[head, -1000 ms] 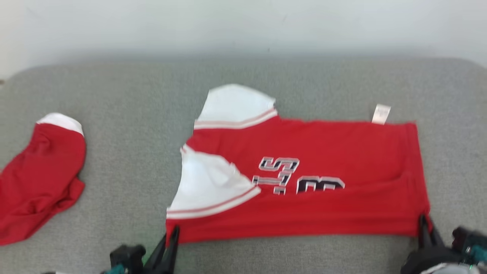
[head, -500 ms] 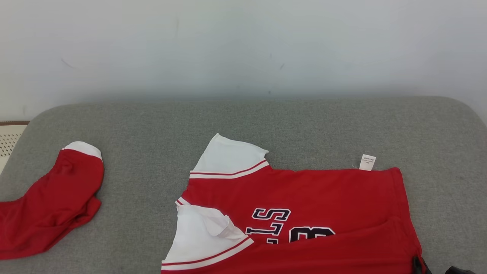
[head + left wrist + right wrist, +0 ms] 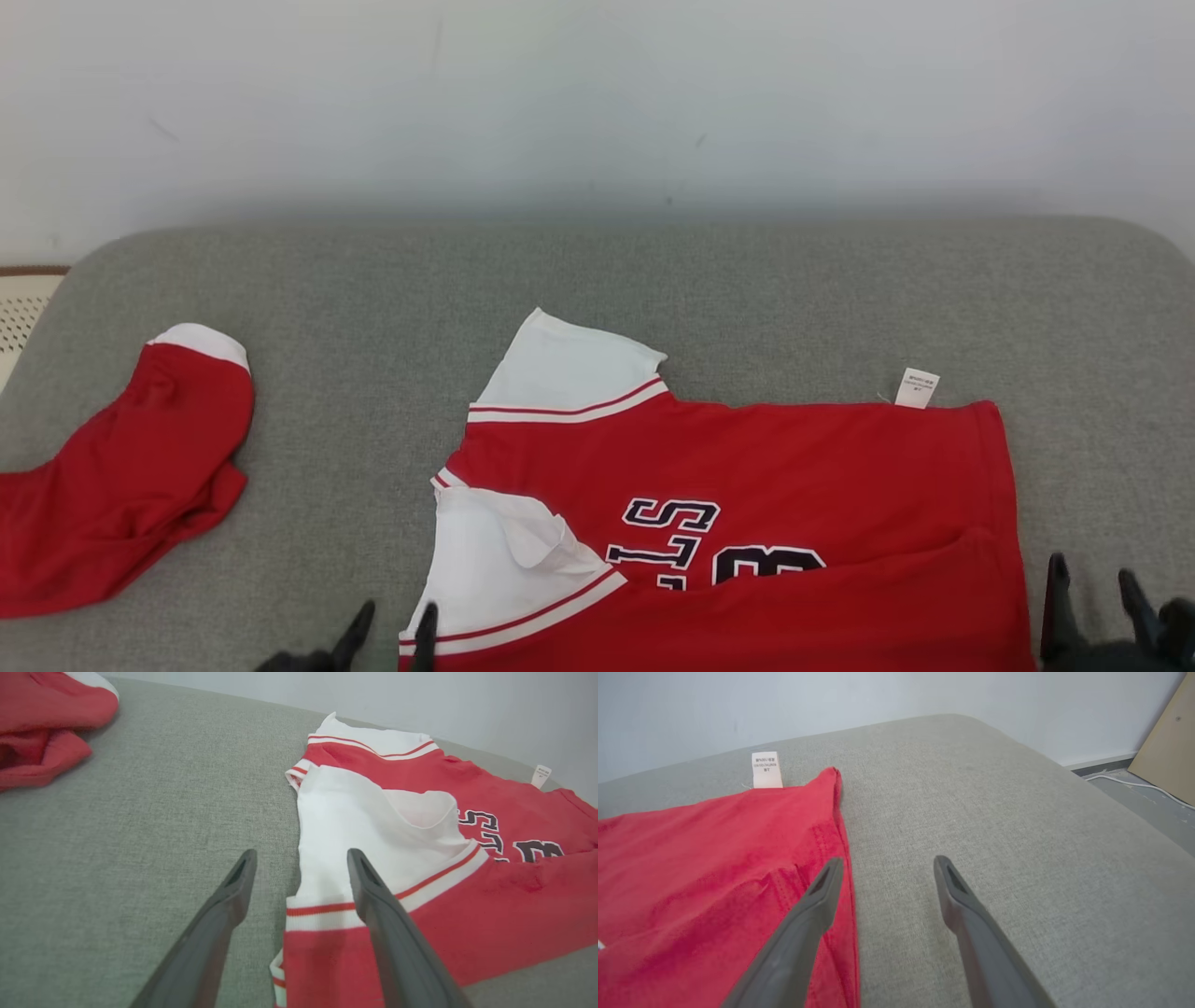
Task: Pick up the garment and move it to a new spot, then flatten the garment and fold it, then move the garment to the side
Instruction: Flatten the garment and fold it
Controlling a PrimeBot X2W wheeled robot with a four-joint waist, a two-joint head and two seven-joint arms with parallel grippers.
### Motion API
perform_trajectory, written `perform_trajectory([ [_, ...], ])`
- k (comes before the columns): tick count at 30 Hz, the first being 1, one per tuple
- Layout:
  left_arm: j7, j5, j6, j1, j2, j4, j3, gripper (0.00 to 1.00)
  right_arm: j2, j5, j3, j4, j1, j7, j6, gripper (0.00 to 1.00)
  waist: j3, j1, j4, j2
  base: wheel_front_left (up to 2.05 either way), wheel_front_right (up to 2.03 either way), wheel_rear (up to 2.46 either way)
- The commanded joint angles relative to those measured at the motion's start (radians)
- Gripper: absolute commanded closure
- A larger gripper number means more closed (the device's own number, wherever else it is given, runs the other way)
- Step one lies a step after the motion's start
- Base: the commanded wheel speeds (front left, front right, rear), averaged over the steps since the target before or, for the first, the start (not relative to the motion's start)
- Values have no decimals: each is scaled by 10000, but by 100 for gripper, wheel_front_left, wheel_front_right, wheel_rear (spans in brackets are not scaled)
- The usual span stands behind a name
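With left gripper (image 3: 397, 611) and right gripper (image 3: 1090, 569) both spread empty, pinch near corners of red-and-white fabric jersey (image 3: 747, 457) evenly; lift together, avoid bunching.

2 red garments (image 3: 747, 457) (image 3: 112, 495) (1 bearing lettering), 1 grey cushion (image 3: 597, 280), 2 pincers (image 3: 398, 609) (image 3: 1090, 567).

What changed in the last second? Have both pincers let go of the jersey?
Yes. The left pincer and right pincer, shut on the jersey's near corners a second ago, now stand open at its edges. The head camera tilted, so the whole picture shifted. The jersey stays folded on the cushion, and the other red garment is unmoved.
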Motion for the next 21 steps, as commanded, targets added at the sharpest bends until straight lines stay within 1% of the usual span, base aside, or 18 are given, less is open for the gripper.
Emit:
perform_trajectory([
  [1, -7, 190, -66, -401, 22, -82, 124, 0, -141, -50, 41, -46, -359, 0, -14, 0, 249, 1, 41, -1, 0, 0, 0],
  [7, -7, 817, -298, -2169, 116, 197, 91, 0, -470, 28, 612, 177, -1986, 0, -14, 0, 1094, 1, -42, -1, 0, 0, 0],
  [11, -7, 1127, -411, -3607, 243, 811, -216, 0, -662, 216, 1091, 830, -3259, 1, -14, 0, 1746, 1, -115, -1, 0, 0, 0],
  [13, -7, 1147, -460, -4269, 270, 1168, -410, 0, -766, 297, 1242, 1307, -3859, 2, -14, 0, 2034, 1, -126, -1, 0, 0, 0],
  [17, -7, 855, -468, -5559, 202, 2152, -934, 0, -962, 440, 1454, 2149, -4907, -1, -14, 0, 2551, 1, -86, -1, 0, 0, 0],
  [18, -7, 855, -468, -5559, 202, 2152, -934, 0, -962, 440, 1454, 2149, -4907, -1, -14, 0, 2551, 1, -86, -1, 0, 0, 0],
  [21, -7, 491, -470, -6496, 173, 2995, -1597, 0, -1092, 501, 1581, 2609, -5378, 1, -14, 0, 2838, 1, -76, -1, 0, 0, 0],
])
